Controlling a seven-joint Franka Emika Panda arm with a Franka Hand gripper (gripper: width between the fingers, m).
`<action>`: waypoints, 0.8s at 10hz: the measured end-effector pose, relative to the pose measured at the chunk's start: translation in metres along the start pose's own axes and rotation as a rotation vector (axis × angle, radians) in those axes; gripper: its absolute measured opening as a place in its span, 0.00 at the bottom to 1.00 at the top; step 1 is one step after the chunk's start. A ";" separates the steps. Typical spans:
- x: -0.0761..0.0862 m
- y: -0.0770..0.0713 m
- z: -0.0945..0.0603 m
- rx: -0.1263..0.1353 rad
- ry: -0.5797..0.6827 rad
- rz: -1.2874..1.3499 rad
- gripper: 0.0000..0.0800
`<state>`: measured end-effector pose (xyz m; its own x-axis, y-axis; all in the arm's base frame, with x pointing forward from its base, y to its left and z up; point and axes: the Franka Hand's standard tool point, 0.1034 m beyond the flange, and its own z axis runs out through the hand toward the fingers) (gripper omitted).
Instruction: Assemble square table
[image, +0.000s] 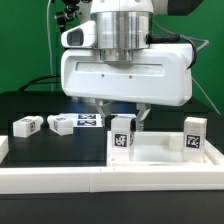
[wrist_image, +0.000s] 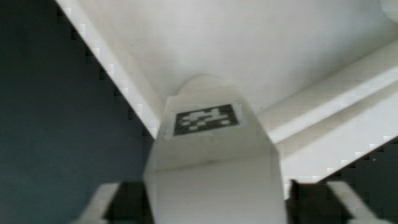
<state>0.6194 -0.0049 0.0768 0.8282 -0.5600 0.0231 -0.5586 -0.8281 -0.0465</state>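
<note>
**Seating a leg at the slab's corner**

The square tabletop (image: 165, 152) lies flat, rim up, on the exterior view's right, tucked inside the border rails (image: 100, 182). My gripper (image: 122, 115) hangs over the slab's end on the exterior view's left, with one finger on each side of an upright leg (image: 123, 138). The fingers sit close to it, but I cannot tell whether they press on it or stand just off. In the wrist view the raised rim (wrist_image: 329, 110) runs right beside this leg.

A second leg (image: 193, 136) stands upright on the slab toward the exterior view's right, well apart from mine. One loose leg (image: 25, 126) and another loose leg (image: 60, 124) lie on the dark table (image: 40, 145), near the marker board (image: 88, 121). Smallest is the tag (wrist_image: 208, 117) on my leg, facing my wrist camera.

I judge the step in hand to be fixing this leg into its corner. To do it well I should keep the leg plumb and press down only lightly. Any turn should run about the leg's own axis, since a sideways push could slide the slab or tip the leg. I should let go only once it stands firm.
</note>
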 end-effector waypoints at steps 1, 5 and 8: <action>0.000 0.000 0.000 0.000 0.000 0.000 0.71; -0.024 -0.001 -0.011 0.025 0.028 0.175 0.81; -0.047 -0.003 -0.004 0.042 0.027 0.340 0.81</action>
<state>0.5815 0.0236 0.0802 0.5932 -0.8046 0.0255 -0.7996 -0.5926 -0.0976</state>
